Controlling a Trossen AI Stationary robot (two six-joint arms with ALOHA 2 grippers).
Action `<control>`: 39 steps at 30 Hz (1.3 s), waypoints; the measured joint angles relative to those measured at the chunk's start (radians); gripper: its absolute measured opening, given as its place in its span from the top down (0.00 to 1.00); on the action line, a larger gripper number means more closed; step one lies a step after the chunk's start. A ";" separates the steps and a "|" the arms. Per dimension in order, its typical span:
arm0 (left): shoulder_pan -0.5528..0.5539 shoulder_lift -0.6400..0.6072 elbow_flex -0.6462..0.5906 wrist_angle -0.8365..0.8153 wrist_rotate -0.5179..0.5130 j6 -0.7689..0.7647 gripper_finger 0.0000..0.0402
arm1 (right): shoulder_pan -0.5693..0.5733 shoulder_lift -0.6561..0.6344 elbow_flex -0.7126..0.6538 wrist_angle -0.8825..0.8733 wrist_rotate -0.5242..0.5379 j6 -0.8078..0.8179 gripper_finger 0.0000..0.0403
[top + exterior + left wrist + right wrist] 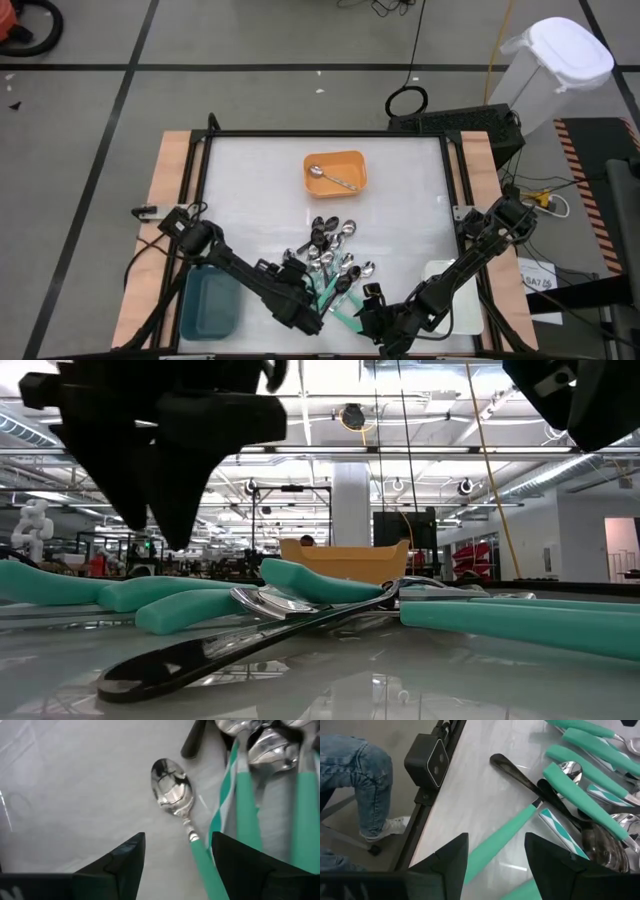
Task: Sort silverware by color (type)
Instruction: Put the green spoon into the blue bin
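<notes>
The silverware lies in a loose pile on the white table near its front edge: teal-handled, teal-and-white patterned and black spoons. My left gripper hangs open over the pile's left side. A teal-handled spoon lies flat there, and its handle runs between the fingers. My right gripper stands open at the pile's near right side, with one teal handle on the table between its fingers. A black spoon lies just beyond.
An orange tray with one silver spoon stands at the table's far middle. A teal tray sits at the near left, a white tray at the near right. A person's leg shows beside the table's edge.
</notes>
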 joint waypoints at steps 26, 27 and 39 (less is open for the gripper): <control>-0.072 0.023 -0.005 0.059 -0.075 -0.114 0.43 | 0.015 0.000 0.000 0.023 0.029 0.115 0.52; -0.075 0.023 -0.005 0.060 -0.090 -0.124 0.43 | 0.019 0.000 0.000 0.023 0.032 0.119 0.52; -0.094 0.021 -0.051 0.067 -0.120 -0.215 0.57 | 0.049 0.000 0.000 0.024 0.056 0.149 0.52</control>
